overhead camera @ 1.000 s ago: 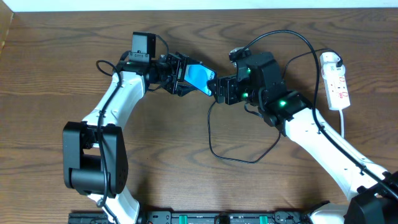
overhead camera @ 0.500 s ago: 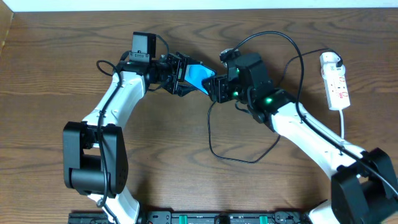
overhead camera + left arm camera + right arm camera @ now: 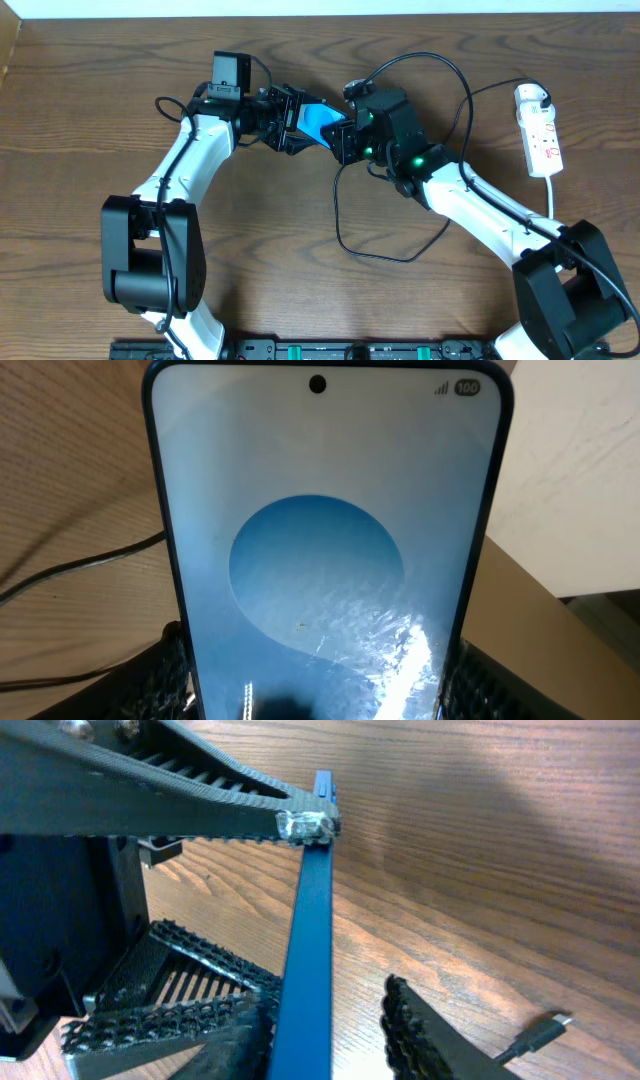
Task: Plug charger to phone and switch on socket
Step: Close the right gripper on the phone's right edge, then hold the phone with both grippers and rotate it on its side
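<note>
The socket lies at the bench's 3 o'clock side, long axis 12 to 6; its switches are too small to read.

The phone is held off the bench at centre-rear, long axis 10 to 4 o'clock. Its punch-hole end points away from the left gripper, whose fingers clamp its long edges; its lower end is cut off.

The right gripper crowds the 4 o'clock end. Its fingers are parted and straddle the phone edge-on, with a gap on one side.

The charger loops toward 6 o'clock, and its plug lies loose on the bench.
</note>
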{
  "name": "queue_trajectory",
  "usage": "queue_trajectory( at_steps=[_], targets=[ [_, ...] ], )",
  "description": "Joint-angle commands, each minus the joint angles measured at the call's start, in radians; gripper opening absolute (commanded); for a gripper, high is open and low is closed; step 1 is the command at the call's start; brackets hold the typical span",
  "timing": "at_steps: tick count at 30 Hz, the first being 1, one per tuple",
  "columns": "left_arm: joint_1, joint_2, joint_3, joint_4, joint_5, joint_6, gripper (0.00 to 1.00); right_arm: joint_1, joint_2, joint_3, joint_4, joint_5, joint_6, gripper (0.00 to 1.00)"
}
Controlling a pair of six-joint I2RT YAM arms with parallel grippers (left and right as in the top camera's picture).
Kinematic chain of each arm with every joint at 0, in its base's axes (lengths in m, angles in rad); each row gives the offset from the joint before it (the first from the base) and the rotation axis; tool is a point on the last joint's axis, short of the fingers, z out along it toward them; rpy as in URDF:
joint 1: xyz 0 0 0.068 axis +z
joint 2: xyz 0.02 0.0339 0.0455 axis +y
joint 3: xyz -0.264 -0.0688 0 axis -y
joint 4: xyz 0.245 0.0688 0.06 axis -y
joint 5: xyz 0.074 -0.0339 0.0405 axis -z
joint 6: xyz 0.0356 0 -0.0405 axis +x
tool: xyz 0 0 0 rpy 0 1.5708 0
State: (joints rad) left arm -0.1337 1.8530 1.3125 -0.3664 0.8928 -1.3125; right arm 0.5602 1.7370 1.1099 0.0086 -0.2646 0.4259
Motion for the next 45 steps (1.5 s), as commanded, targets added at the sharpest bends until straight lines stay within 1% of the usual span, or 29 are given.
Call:
queue_trajectory(
  at_steps=[1,3,6,9,15,18,19,21,27,28,32,33,37,45],
  targets=[
    [-0.003,-0.016,0.007,0.002,0.039,-0.006,0.51,0.007,0.010,0.018,0.014,0.004,0.016,0.29],
    [-0.003,-0.017,0.007,0.002,0.039,-0.006,0.51,0.008,0.010,0.018,0.015,0.004,0.030,0.21],
    [-0.003,-0.016,0.007,0.002,0.039,-0.006,0.52,0.008,0.010,0.018,0.018,0.004,0.035,0.13],
    [-0.003,-0.017,0.007,0.002,0.038,-0.006,0.52,0.002,0.010,0.018,0.019,0.004,0.069,0.01],
    [-0.003,-0.017,0.007,0.002,0.037,-0.005,0.53,-0.043,-0.004,0.018,0.022,-0.050,0.134,0.01],
    [-0.003,-0.017,0.007,0.002,0.037,0.023,0.53,-0.080,-0.017,0.018,0.018,-0.071,0.188,0.01],
    [-0.002,-0.017,0.007,0.002,0.037,0.041,0.62,-0.101,-0.026,0.018,0.014,-0.084,0.224,0.01],
    [-0.002,-0.016,0.007,0.003,0.037,0.077,0.66,-0.132,-0.032,0.018,0.014,-0.116,0.280,0.01],
    [-0.002,-0.017,0.007,0.018,0.038,0.197,0.69,-0.203,-0.032,0.018,0.019,-0.184,0.486,0.01],
    [-0.002,-0.016,0.007,0.018,0.039,0.206,0.69,-0.214,-0.032,0.018,0.026,-0.190,0.558,0.01],
    [-0.003,-0.016,0.007,0.077,0.083,0.206,0.70,-0.214,-0.032,0.018,0.046,-0.165,0.699,0.01],
    [-0.003,-0.016,0.007,0.165,0.137,0.205,0.70,-0.211,-0.031,0.018,0.058,-0.153,0.779,0.01],
    [-0.003,-0.017,0.007,0.291,0.203,0.173,0.70,-0.205,-0.031,0.018,0.087,-0.117,0.951,0.01],
    [-0.003,-0.017,0.007,0.294,0.219,0.139,0.70,-0.205,-0.031,0.018,0.243,-0.100,1.028,0.01]
  ],
)
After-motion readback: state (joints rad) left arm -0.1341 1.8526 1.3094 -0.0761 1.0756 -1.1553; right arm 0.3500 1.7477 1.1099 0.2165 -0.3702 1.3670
